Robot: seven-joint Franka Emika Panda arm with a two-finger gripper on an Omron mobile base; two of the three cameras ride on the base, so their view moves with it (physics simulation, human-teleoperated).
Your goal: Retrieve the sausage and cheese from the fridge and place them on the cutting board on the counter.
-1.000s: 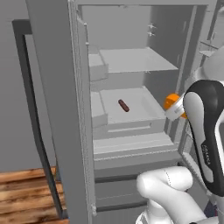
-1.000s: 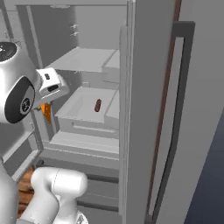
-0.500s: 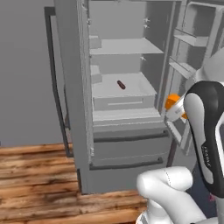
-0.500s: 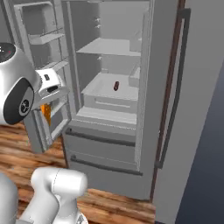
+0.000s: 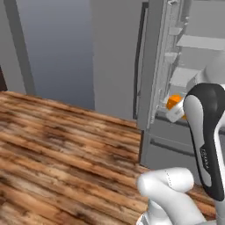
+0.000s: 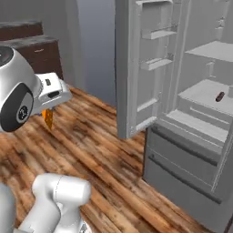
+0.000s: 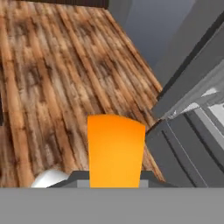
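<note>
You've got the cheese pinched in the gripper, jaws held well apart by it; hand view shows the orange wedge sticking up from between the tips, over the wood floor. In the right base view the cheese hangs under the hand, above the planks and well clear of the fridge. Left base view: cheese shows as an orange bit beside the arm's dark elbow, in front of the fridge.

The sausage lies on a pale shelf inside the open fridge, apart from the gripper. Fridge door stands open, lower drawers closed. Dark cabinets sit far left in the right base view.
</note>
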